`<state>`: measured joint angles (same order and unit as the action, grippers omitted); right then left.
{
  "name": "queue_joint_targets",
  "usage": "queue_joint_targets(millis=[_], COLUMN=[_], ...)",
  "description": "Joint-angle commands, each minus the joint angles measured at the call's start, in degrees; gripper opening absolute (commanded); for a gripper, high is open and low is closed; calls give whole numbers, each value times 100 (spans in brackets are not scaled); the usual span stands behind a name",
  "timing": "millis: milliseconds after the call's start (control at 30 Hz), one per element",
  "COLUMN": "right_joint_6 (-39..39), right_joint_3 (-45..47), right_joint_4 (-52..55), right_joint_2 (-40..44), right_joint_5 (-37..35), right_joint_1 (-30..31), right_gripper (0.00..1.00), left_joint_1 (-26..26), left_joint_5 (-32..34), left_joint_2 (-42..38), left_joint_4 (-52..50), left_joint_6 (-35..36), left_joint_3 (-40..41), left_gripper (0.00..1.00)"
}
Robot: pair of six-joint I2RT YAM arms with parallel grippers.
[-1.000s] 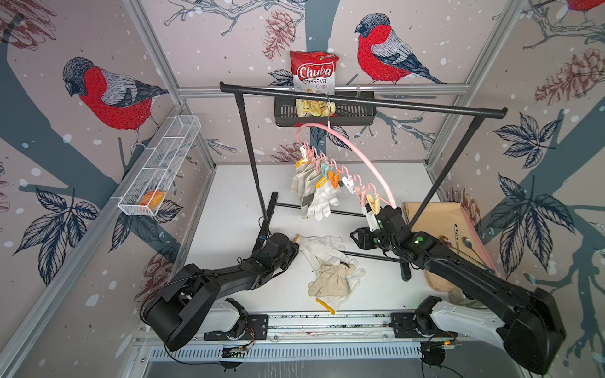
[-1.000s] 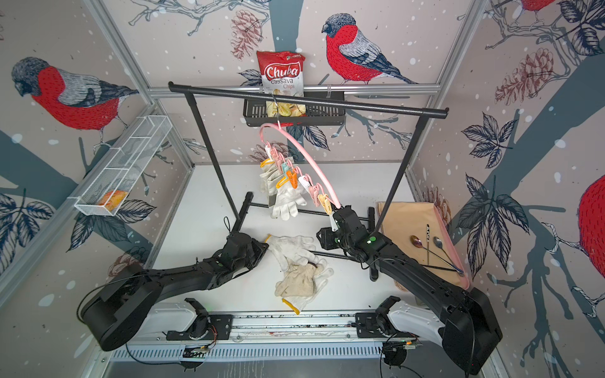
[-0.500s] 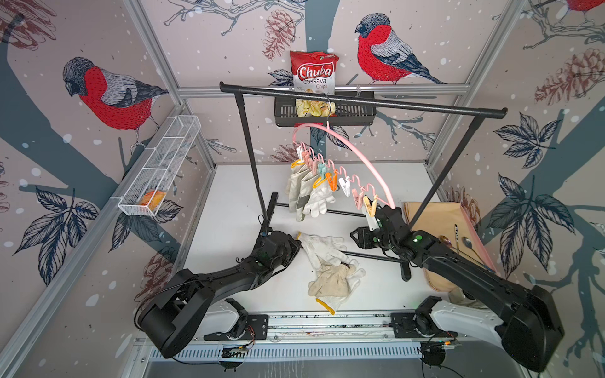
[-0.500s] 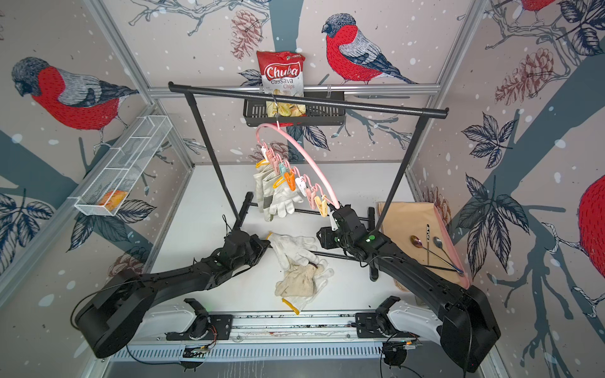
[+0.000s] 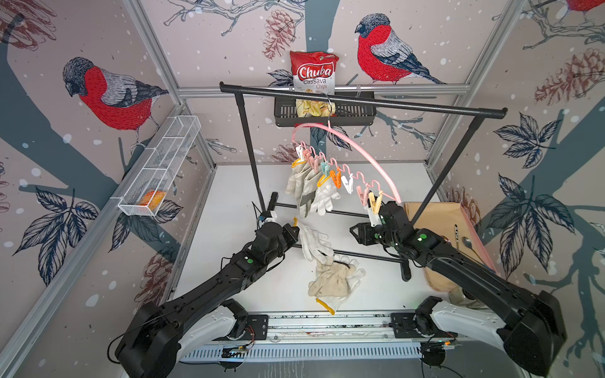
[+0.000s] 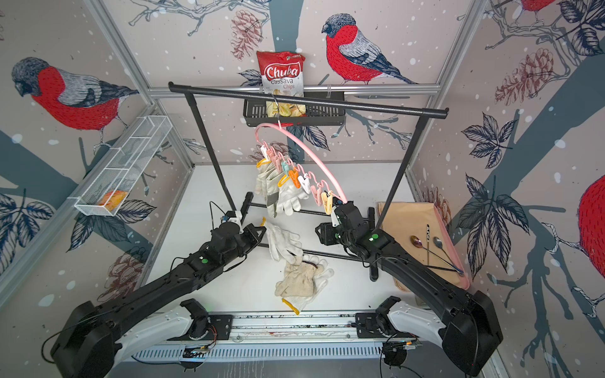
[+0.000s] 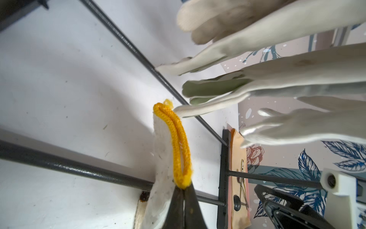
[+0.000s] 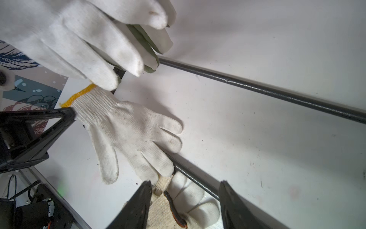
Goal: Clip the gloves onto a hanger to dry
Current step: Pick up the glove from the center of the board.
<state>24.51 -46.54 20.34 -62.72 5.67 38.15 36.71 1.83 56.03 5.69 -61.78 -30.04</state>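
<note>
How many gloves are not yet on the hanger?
3: held glove, pinched at its cuff by the left gripper; cream glove on the table; yellow-cuffed glove under it. More may be hidden.

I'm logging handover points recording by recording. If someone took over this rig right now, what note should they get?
Left gripper: shut on the yellow cuff of a knit glove. The cuff is raised and the glove's fingers trail down toward the pile.
Right gripper: open and holding nothing, by the hanger's lower end.
Hanger: hooked on the rack. Clipped gloves hang at its upper pegs, and the free pegs are nearer the right arm.
Done: a few gloves clipped.
Left: clip the held glove, then the pile on the table, which has at least two.
</note>
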Motion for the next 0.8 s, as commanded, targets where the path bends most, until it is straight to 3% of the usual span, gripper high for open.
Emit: queue_joint_targets(millis=[0,467,633,767], right_joint_6=[350,1112,1108,1023], right_joint_3=[-89,-101,-109,-204], right_joint_4=[-24,-83,-331,-526], right_joint_2=[45,167,356,401], right_joint_5=[-25,628,761,1101], right_joint_1=[-122,-1071,-1339,-1553], right_gripper=[60,59,59,59], left_joint_1=[8,19,9,11], left_joint_5=[292,390,50,-820], left_joint_2=[-300,-1322,-1674,-1815], left_joint_4=[-665,-2426,-3304,-4122], left_joint_6=[1085,3984,4872,6343], left_joint_3=[-353,-2056,-2636,-3171], left_gripper=[0,0,0,0])
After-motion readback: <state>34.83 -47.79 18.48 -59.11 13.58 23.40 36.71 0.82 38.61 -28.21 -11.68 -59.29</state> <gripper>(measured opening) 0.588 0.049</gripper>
